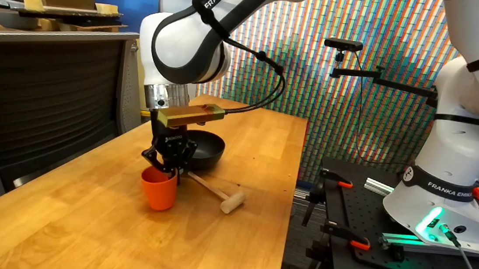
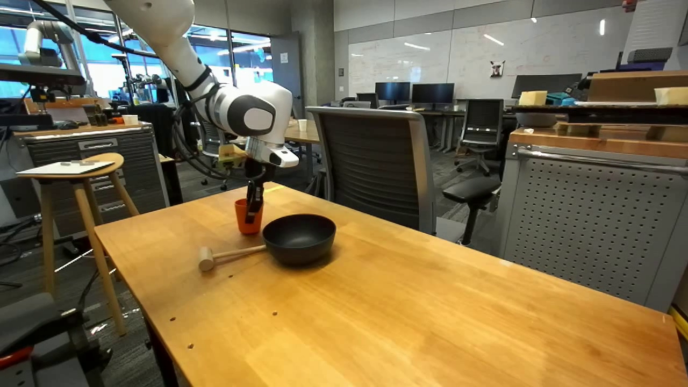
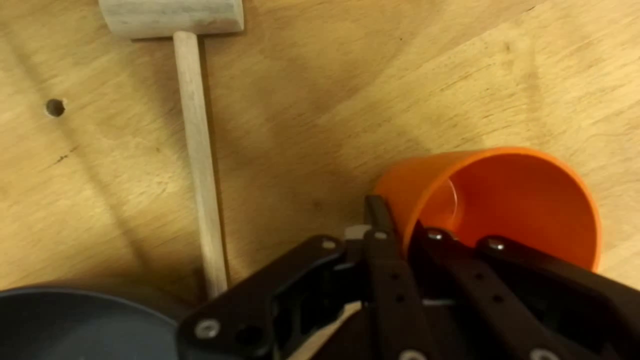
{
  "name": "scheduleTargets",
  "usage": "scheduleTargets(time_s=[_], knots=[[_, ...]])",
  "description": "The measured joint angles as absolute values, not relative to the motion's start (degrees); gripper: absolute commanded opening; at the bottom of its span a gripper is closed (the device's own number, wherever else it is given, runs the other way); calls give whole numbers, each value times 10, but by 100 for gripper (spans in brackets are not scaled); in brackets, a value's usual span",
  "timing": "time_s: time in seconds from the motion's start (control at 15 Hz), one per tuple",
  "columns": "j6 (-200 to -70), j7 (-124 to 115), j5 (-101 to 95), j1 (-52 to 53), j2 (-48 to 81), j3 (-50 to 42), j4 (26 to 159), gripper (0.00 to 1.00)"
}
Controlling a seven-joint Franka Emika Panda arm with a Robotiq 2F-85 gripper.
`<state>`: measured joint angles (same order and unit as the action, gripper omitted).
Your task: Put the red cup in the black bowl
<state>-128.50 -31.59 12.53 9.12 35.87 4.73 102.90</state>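
In an exterior view, clamping the wall of a small, tapered, red-orange plastic cup [image 1: 158, 193] in a black two-fingered gripper [image 1: 175, 176], between seven and eight o'clock from a round matte black bowl [image 1: 210, 160]. In an exterior view, showing the cup roughly upright outside that bowl, at its ten o'clock. In the wrist view, pinching that wall from inside and outside, with a pale wooden mallet [image 3: 201, 160] near ten o'clock.
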Motion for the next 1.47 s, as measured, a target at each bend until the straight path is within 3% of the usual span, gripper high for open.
scheduleTargets(time_s=[0.47, 0.87, 1.47], knots=[[-1301, -325, 105, 110, 331, 35, 1042, 1], [-1347, -476, -3, 153, 163, -18, 1159, 1], [-1375, -698, -66, 85, 47, -35, 1298, 1]])
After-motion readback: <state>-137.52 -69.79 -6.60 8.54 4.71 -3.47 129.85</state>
